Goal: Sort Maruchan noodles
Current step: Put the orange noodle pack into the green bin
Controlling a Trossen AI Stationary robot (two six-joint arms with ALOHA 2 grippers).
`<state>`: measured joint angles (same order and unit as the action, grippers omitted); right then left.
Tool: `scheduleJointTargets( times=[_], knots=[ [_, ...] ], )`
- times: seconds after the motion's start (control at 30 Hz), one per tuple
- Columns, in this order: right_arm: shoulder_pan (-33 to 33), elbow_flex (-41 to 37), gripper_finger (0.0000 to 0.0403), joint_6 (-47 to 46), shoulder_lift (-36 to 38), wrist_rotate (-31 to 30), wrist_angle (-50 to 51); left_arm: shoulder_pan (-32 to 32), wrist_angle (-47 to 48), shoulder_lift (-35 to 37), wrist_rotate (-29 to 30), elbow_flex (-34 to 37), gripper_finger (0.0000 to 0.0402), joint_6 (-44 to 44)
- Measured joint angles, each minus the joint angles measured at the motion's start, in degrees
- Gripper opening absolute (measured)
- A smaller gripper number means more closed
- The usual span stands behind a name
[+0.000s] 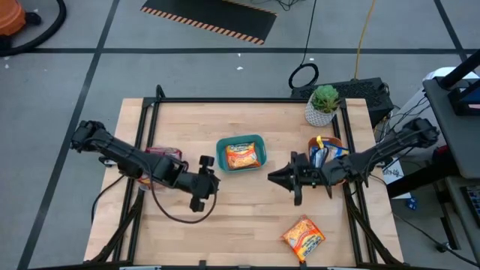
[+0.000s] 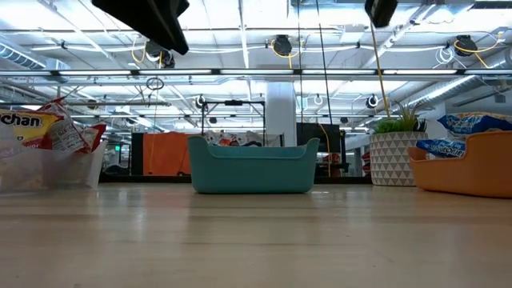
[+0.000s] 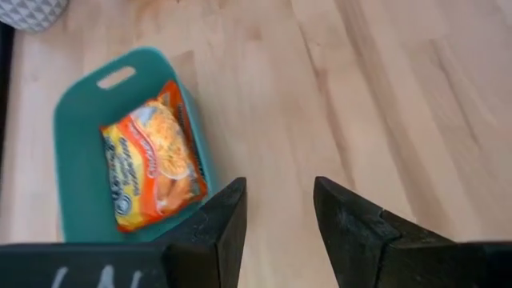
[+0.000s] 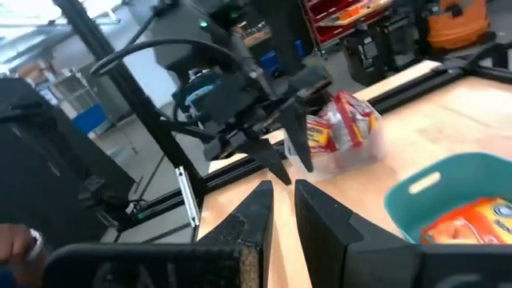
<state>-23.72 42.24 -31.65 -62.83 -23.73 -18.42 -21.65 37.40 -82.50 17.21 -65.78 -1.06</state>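
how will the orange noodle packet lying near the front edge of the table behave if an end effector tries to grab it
The orange noodle packet lies flat with a crinkly, glossy wrapper, so it will probably be slippery and sit too low for an easy pinch. It looks small and thin, so it is likely light and may slide if nudged. The contents could crack under a hard squeeze.

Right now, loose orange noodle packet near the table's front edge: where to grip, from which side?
Probably from straight above. The orange packet lies flat and skewed on bare table, nothing crowding it. Pinch across its narrower width near the middle, jaws turned to match its skew. The right gripper looks nearest.
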Motion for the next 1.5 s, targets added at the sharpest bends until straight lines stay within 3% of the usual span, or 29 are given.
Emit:
scheduleJointTargets(
  times=[0.27,0.5,1.13,1.5],
  knots=[
    [-5.78,8.49,0.0047,4.22,-5.98,0.09,4.08,-4.61,0.6,0.0,4.04,0.0,0.0152,6.53],
    [-10.08,12.93,0.0047,-1.67,-9.5,0.44,14.3,-8.83,-0.26,0.0,8.65,0.0,0.0152,12.0],
    [-19.88,14.17,0.0047,-13.21,-15.72,1.52,16.2,-12.22,-11.25,0.0,9.59,0.0,0.0152,15.83],
    [-27.23,14.17,0.0047,-25.68,-16.82,-0.41,24.13,-12.2,-16.73,0.0,11.48,0.0,0.0152,13.29]
  ],
)
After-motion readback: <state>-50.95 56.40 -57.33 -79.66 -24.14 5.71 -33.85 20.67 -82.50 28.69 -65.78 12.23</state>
